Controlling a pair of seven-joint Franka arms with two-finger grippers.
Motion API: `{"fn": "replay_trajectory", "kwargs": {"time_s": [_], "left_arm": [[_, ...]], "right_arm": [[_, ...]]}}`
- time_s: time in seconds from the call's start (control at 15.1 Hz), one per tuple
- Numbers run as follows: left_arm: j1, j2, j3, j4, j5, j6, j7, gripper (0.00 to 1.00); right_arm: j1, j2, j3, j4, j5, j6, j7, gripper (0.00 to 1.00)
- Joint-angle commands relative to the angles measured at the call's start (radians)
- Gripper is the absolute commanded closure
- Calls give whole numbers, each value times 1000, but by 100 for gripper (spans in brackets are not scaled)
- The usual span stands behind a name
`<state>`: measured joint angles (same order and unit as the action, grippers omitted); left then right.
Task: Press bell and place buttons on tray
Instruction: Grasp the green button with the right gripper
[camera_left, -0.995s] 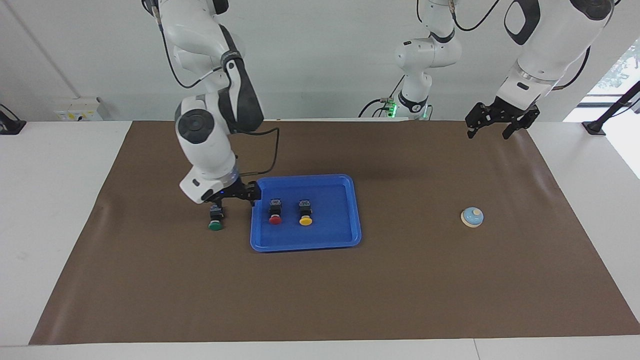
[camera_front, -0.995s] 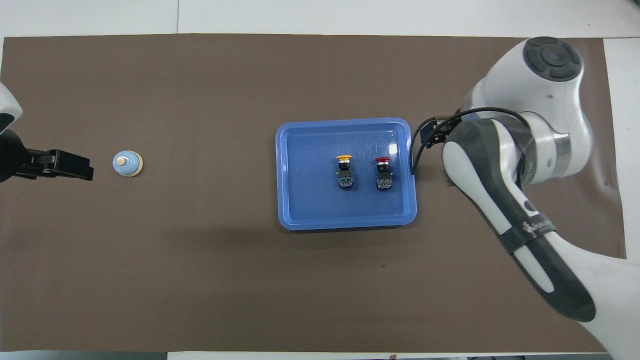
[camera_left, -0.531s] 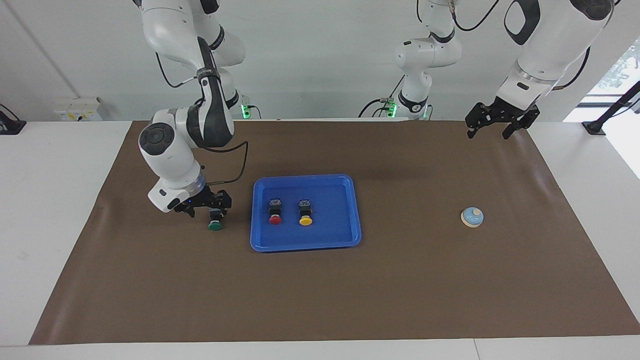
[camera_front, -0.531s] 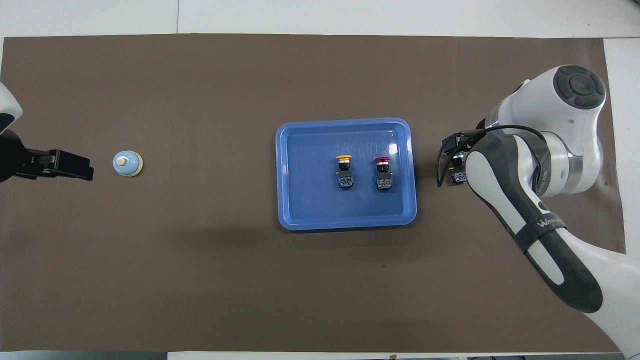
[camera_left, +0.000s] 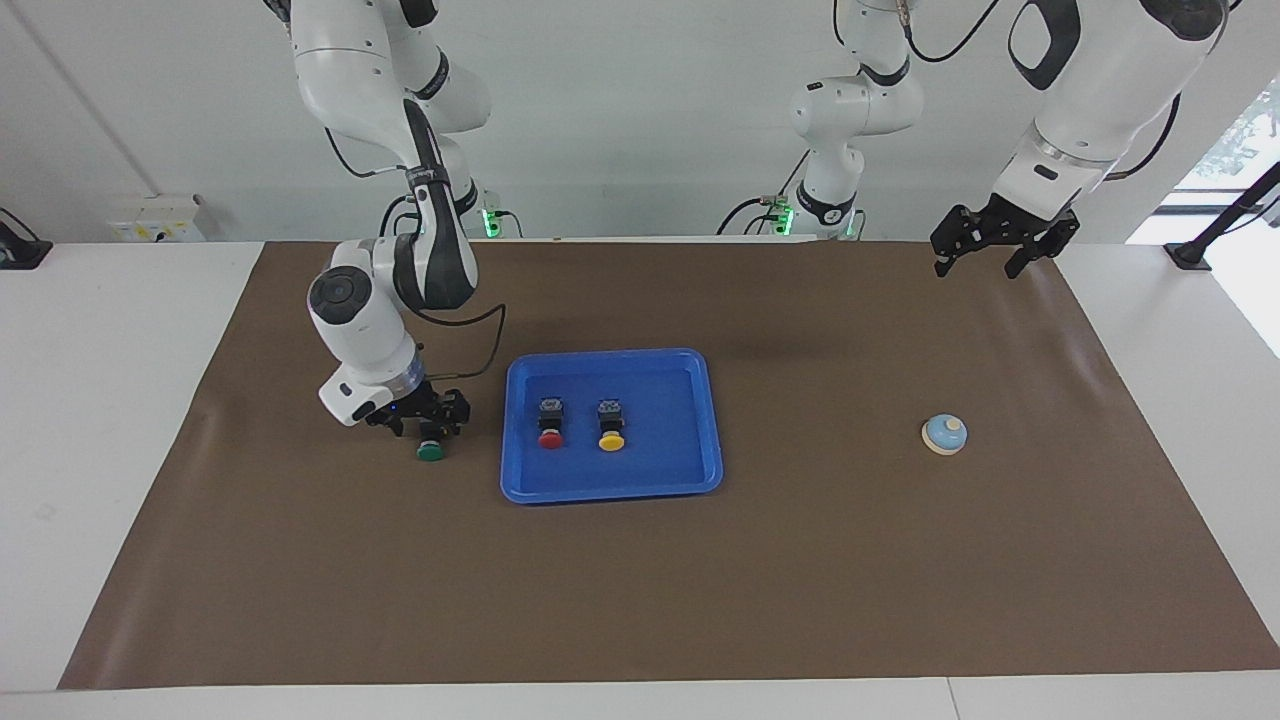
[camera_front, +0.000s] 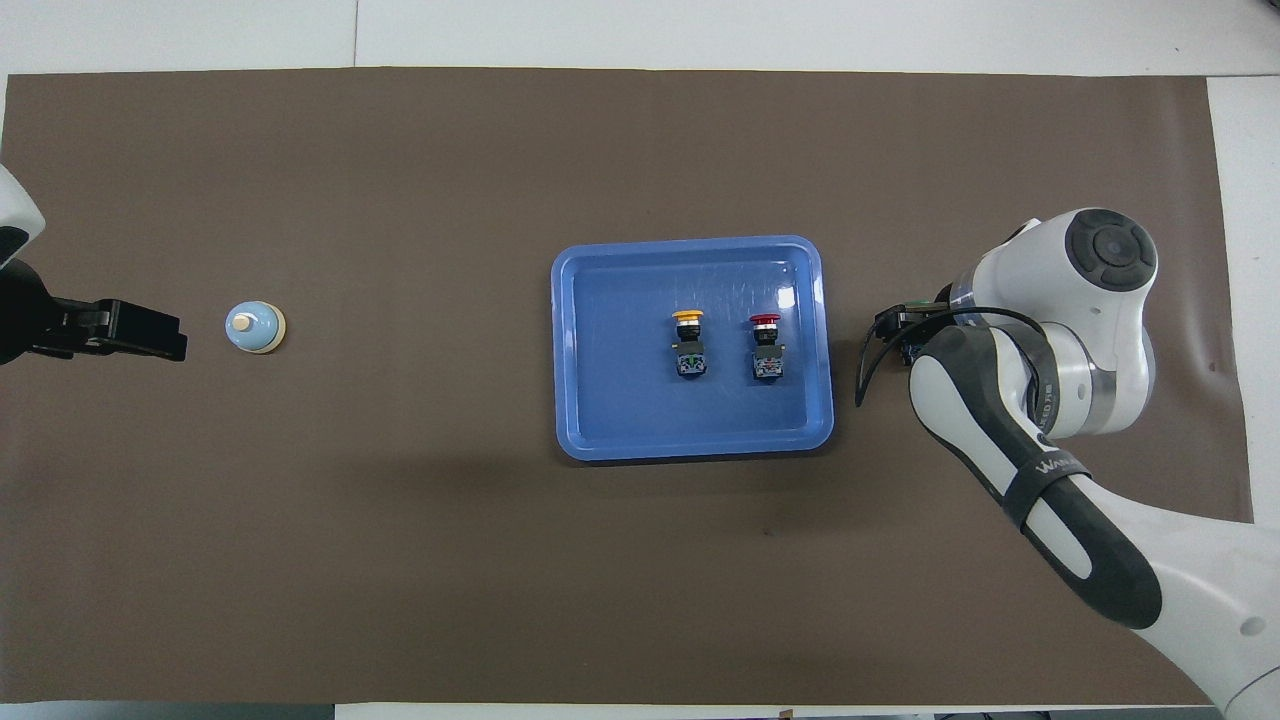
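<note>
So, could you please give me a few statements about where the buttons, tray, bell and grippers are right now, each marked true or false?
1. The red-capped push button and the yellow-capped push button lie in the blue rectangular plastic tray. True.
2. The green-capped push button is in the tray too. False: it lies on the brown mat beside the tray, toward the right arm's end of the table.
3. The right gripper is down at the green button. True.
4. The left gripper is pressing the small light-blue dome bell. False: it hangs in the air, apart from the bell, waiting.
5. The bell stands on the tray. False: it stands on the mat, toward the left arm's end.
</note>
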<state>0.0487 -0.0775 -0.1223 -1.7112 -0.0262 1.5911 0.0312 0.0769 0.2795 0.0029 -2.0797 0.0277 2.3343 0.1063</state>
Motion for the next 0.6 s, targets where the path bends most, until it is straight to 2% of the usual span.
{"fn": "replay_trajectory", "kwargs": {"time_s": [0.0,0.07,0.13,0.2,0.27,0.33,0.4,0.53], "left_arm": [[2,-1,0,7,17,-19,-11,0],[3,-1,-2,7,17,-19,-11,0],[2,-1,0,7,17,-19,-11,0],[2,-1,0,7,17,-19,-11,0],[2,-1,0,7,17,-19,-11,0],[2,-1,0,7,17,-19,-11,0],[2,-1,0,7,17,-19,-11,0],[2,-1,0,7,17,-19,-11,0]], "right_arm": [[-22,-33,11,-69,1,42,26,10],[-22,-29,11,-80,1,63,27,18],[-19,-29,12,-85,1,75,27,31],[-14,-31,12,-83,1,74,26,51],[-8,-32,12,-82,1,69,24,78],[-6,-36,12,-80,1,66,23,95],[-6,-37,12,-80,1,65,18,100],[-6,-42,14,-77,1,60,13,100]]}}
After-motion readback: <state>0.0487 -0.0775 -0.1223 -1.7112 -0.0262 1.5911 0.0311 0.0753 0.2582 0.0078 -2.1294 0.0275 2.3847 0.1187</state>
